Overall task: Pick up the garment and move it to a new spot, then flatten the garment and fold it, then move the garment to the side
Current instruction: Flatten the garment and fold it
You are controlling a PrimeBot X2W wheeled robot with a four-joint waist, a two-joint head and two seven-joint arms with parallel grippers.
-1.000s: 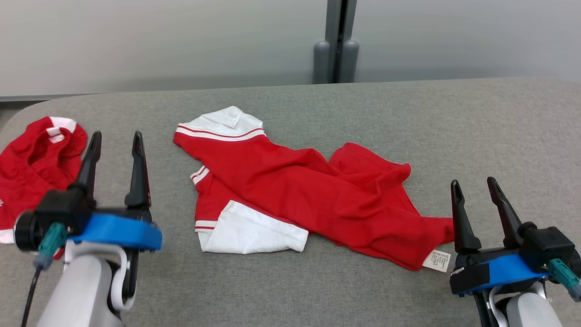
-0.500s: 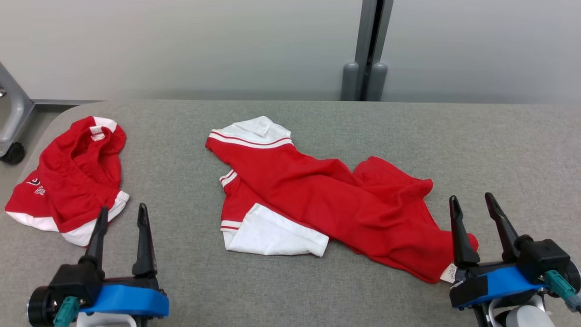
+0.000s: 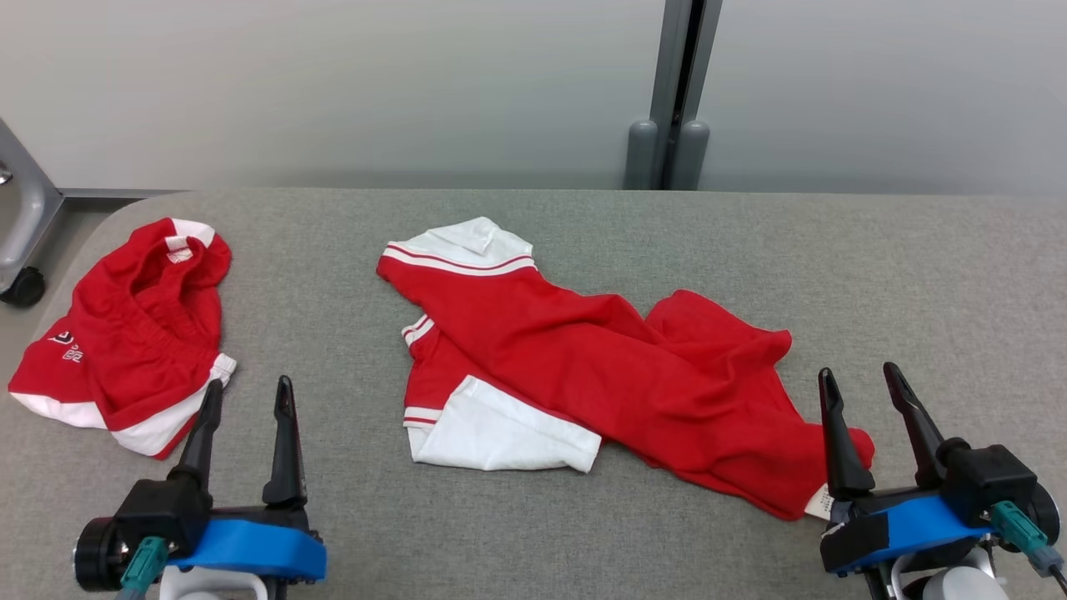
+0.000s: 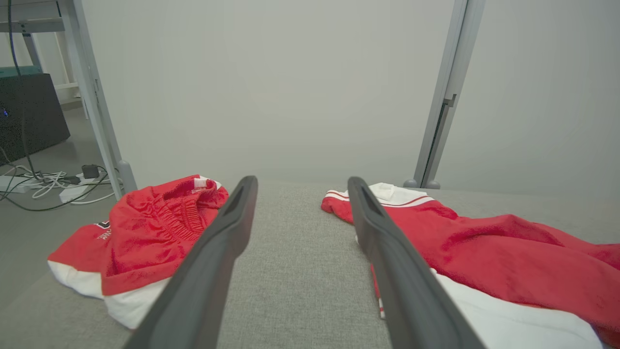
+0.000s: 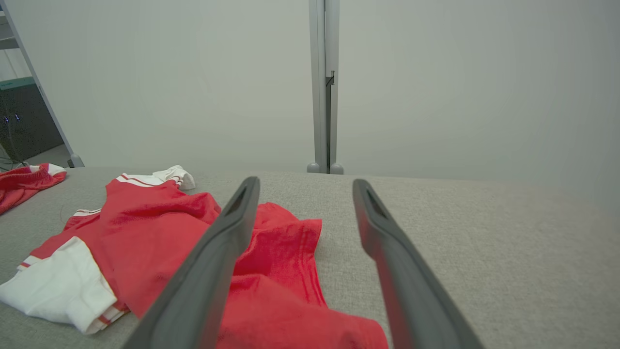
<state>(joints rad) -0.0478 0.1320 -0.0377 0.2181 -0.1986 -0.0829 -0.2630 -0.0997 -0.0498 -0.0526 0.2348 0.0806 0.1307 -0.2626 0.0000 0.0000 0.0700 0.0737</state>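
The head view looks forward and down from above the near edge of the grey tabletop point(image 3: 583, 533), wide enough to take in its breadth up to the wall point(image 3: 333, 83), with the left tool point(image 3: 250, 382) and right tool point(image 3: 858, 370) at its bottom corners. Each wrist view sits low and close over the tabletop, facing the wall along its own tool. All three share the shirt point(image 3: 600, 367), the post point(image 3: 679, 92) and the shorts point(image 3: 133, 333), which the right wrist view catches at its left edge

Your right gripper point(image 5: 305, 183) hangs over the grey table point(image 5: 484, 242), fingers spread wide. The crumpled red-and-white garment point(image 5: 160, 228) lies left, partly behind the left finger. A second red garment point(image 5: 19, 182) sits far left.
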